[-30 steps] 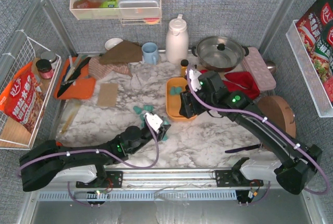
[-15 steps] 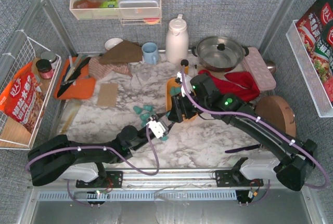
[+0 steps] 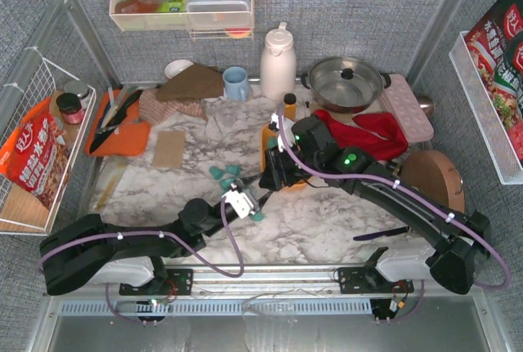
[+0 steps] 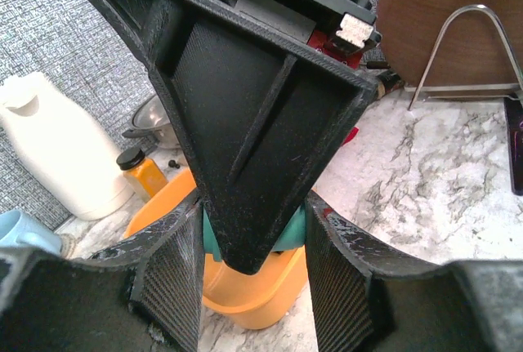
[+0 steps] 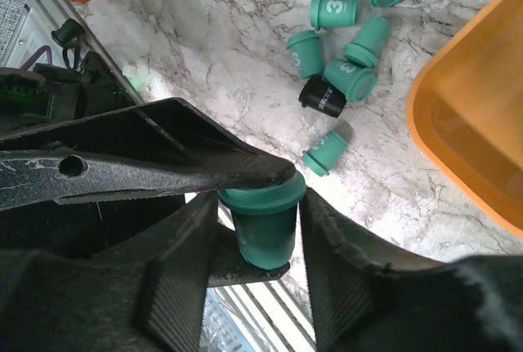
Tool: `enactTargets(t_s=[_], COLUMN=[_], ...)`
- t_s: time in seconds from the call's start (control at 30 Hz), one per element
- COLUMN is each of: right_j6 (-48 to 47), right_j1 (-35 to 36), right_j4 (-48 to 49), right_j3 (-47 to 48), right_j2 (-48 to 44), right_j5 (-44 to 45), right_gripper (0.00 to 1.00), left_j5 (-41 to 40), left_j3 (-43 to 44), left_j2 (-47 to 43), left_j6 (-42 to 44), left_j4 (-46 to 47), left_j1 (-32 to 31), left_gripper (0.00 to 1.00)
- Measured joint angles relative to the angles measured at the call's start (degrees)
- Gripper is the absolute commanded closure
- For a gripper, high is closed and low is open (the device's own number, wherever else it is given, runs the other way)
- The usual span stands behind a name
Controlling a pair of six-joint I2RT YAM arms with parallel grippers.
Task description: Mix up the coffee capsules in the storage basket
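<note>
Evidently little is done: several coffee capsules [image 5: 350, 78] lie loose on the worktop [image 3: 327, 221] left of the storage basket [image 5: 466, 123], which already holds some. Just near-left of the basket, the left end effector [image 3: 252, 207], half open, pinches a teal capsule [image 5: 263, 221]. The right end effector [image 3: 270, 179] grips the same pod, having swung off the basket since a second ago.

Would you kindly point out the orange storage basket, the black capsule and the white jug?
orange storage basket [image 5: 482, 123]: right wrist view, bare inner floor.
black capsule [image 5: 320, 96]: right wrist view, its side wall.
white jug [image 3: 278, 64]: top external view, middle of its body.
</note>
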Motion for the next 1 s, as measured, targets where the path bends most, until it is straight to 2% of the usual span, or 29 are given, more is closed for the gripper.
enactTargets(t_s=[0.1, 0.17, 0.2, 0.27, 0.3, 0.53, 0.67, 0.87, 1.0], right_j6=[0.4, 0.1, 0.0, 0.8, 1.0, 1.4, -0.9, -6.1, -7.8], right_j1=[0.2, 0.1, 0.0, 0.1, 0.1, 0.0, -0.1, -2.5, -4.8], right_j4=[0.5, 0.5, 0.6, 0.8, 1.0, 1.1, 0.5, -0.6, -0.5], right_j3=[0.0, -0.1, -0.1, -0.1, -0.1, -0.1, 1.2, 4.0, 6.4], right_j2=[0.1, 0.1, 0.1, 0.1, 0.2, 0.9, 3.0, 11.4, 17.9], right_j5=[-0.2, -0.3, -0.5, -0.6, -0.6, 1.9, 9.7, 21.8, 24.6], right_gripper=[0.78, 0.86, 0.88, 0.9, 0.91, 0.94, 0.93, 0.91, 0.82], left_j5=[-0.2, -0.6, -0.6, -1.2, -1.2, -4.2, -7.2, -13.4, -18.3], left_j3=[0.0, 0.0, 0.0, 0.0, -0.1, -2.2, -4.2, -3.0, 0.4], left_j2=[-0.3, -0.7, -0.8, -1.2, -1.6, -6.8, -12.4, -19.5, -21.0], left_j6=[0.0, -1.1, -1.1, -0.9, -0.8, -3.1, -7.1, -17.7, -26.9], left_j4=[0.0, -0.2, -0.3, -0.7, -1.1, -5.4, -10.9, -25.2, -37.1], left_j1=[0.0, 0.0, 0.0, 0.0, 0.0, 0.0, 0.0, 0.0, 0.0], left_gripper=[0.51, 0.41, 0.34, 0.11, 0.03, 0.01, 0.01, 0.01, 0.01])
